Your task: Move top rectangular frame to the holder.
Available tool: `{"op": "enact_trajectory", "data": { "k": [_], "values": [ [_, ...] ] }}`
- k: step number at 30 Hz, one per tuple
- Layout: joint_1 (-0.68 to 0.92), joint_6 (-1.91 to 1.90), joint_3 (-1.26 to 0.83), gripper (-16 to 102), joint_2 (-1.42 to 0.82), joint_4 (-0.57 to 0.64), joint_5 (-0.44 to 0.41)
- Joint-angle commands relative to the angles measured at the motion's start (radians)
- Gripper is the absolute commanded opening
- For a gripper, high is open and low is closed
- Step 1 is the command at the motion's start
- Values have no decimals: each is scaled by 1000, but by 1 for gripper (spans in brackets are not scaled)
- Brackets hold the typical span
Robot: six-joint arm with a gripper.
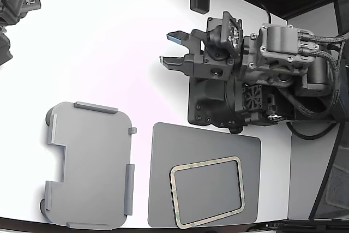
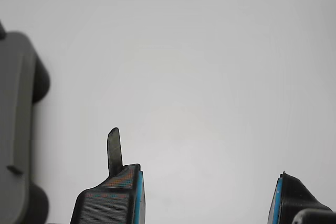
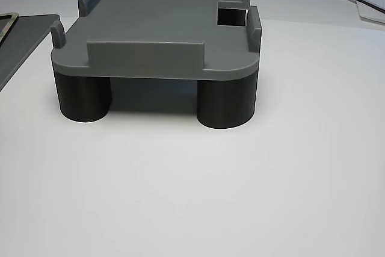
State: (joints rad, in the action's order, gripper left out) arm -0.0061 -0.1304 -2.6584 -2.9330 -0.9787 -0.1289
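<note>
**Frame not yet taken**

The top rectangular frame (image 1: 207,191) lies flat on the dark mat (image 1: 163,178), just beside the empty holder (image 1: 90,165). My claw (image 1: 172,49) hangs apart over bare bench (image 1: 109,53) — I should descend on one thin edge, squarely.

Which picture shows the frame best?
The exterior view. There the whole frame shows from above, lying flat on the dark mat, to the exterior view's right of the holder. The other view catches only a corner of it at its edge. The wrist view does not show it at all.
</note>
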Motion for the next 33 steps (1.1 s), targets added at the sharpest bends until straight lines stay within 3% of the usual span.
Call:
{"op": "enact_trajectory", "data": {
  "k": [1, 10, 15, 21, 26, 33],
  "values": [
    [-14, 14, 23, 100, -21, 9, 18],
    [12, 71, 179, 100, 66, 32, 18],
    [219, 3, 374, 100, 264, -63, -114],
    [468, -153, 560, 100, 485, -195, -206],
    [607, -275, 710, 100, 669, -356, -196],
    [818, -483, 802, 99, 822, -488, -164]
  ]
}}
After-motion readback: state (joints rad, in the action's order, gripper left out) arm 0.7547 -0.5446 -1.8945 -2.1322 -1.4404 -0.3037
